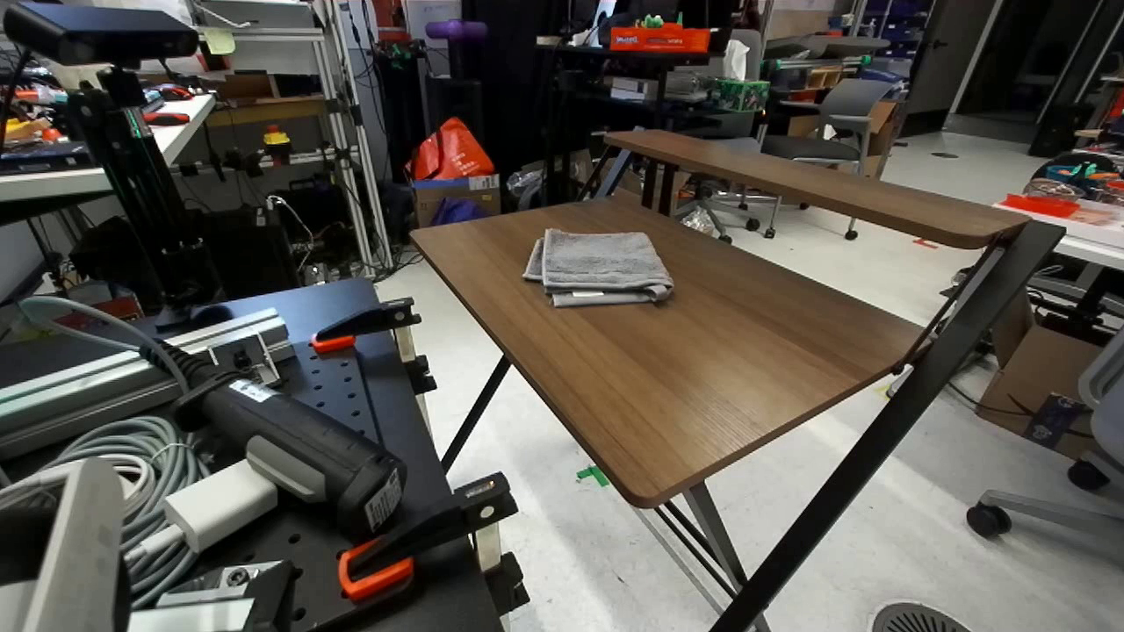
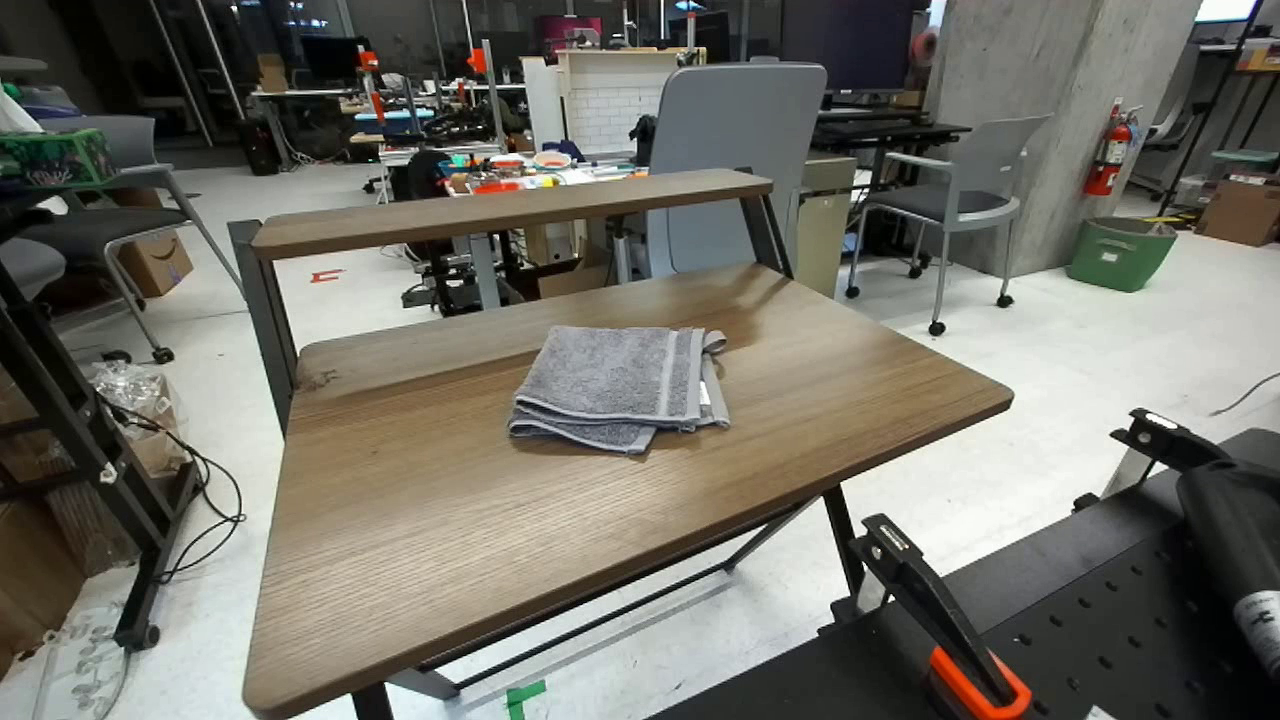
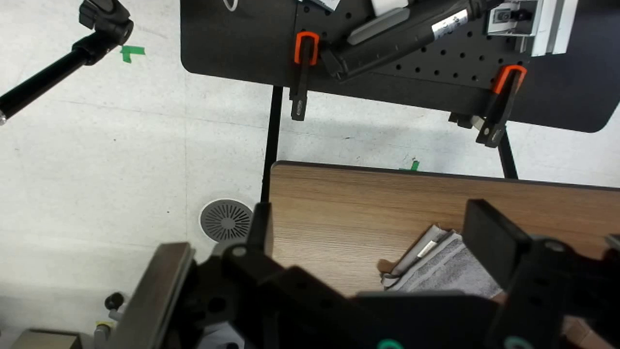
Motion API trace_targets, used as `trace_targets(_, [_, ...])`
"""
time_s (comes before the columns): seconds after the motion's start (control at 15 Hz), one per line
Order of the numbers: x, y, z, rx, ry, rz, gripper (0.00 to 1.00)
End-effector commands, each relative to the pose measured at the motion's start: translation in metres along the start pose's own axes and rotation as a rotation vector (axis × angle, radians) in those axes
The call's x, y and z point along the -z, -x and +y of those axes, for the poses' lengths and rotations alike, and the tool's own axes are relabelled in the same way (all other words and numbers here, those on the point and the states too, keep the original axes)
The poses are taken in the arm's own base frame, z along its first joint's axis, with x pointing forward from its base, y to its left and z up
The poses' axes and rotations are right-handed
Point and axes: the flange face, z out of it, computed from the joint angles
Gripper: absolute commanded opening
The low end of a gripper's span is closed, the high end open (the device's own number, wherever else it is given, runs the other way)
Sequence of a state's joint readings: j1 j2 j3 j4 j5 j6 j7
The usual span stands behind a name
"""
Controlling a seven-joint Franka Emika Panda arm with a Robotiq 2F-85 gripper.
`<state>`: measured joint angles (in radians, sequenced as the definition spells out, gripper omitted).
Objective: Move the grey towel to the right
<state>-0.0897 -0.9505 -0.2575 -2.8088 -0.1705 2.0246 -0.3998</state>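
Note:
A grey towel (image 1: 604, 265) lies folded flat on the brown wooden desk (image 1: 702, 377). The towel (image 2: 615, 380) and the desk (image 2: 430, 530) show in both exterior views. In the wrist view the towel (image 3: 448, 271) is at the lower right, partly hidden by the right finger and the gripper body. My gripper (image 3: 375, 230) shows only in the wrist view. Its fingers are wide apart with nothing between the pads. It is above the desk, apart from the towel. The arm and gripper are out of view in both exterior views.
A raised wooden shelf (image 1: 817, 180) runs along one long side of the desk; it also shows in an exterior view (image 2: 510, 210). A black table (image 3: 232, 43) with orange-handled clamps (image 3: 306, 48) and a black tool (image 3: 392, 39) stands beside the desk across a floor gap.

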Motion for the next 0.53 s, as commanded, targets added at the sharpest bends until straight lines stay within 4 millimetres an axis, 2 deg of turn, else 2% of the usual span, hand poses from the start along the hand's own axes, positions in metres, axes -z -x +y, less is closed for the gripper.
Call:
trace_targets(0.0, [-0.006, -0.010, -0.004, 0.006, 0.009, -0.005, 1.00])
trace_targets(0.2, [-0.019, -0.029, -0.013, 0.033, -0.003, -0.013, 1.00])
trace_targets(0.47, [-0.053, -0.076, -0.033, 0.100, -0.047, -0.029, 1.00])
